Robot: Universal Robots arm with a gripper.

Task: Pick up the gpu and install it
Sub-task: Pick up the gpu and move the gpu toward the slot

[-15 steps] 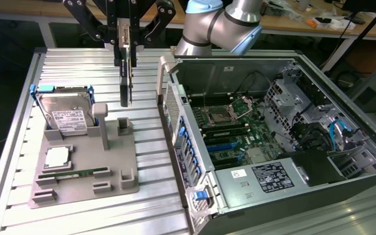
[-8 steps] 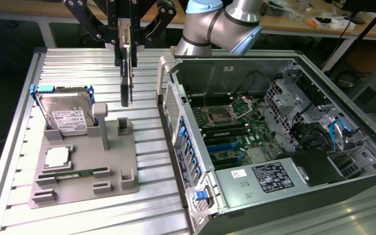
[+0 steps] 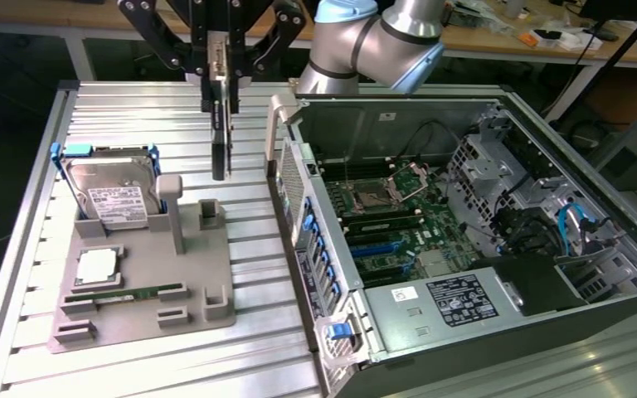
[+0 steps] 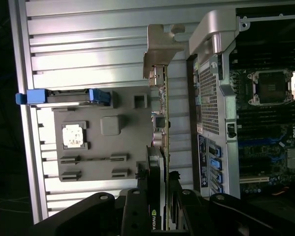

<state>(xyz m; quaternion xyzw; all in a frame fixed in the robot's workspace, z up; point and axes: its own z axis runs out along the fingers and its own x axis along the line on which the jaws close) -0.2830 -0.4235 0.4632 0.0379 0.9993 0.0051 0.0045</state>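
A ribbed metal bench (image 3: 130, 104) carries two things. A grey plastic tray (image 3: 142, 319) lies flat toward the edge on the exterior view's left. An open computer case (image 3: 540, 348) lies on its side along the opposite edge, with a strip of bare bench between them.

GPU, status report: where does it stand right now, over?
Pincer shut on gpu. Hangs edge-on above the table, between grey fixture and open case. Not yet in the case; nothing touching it.
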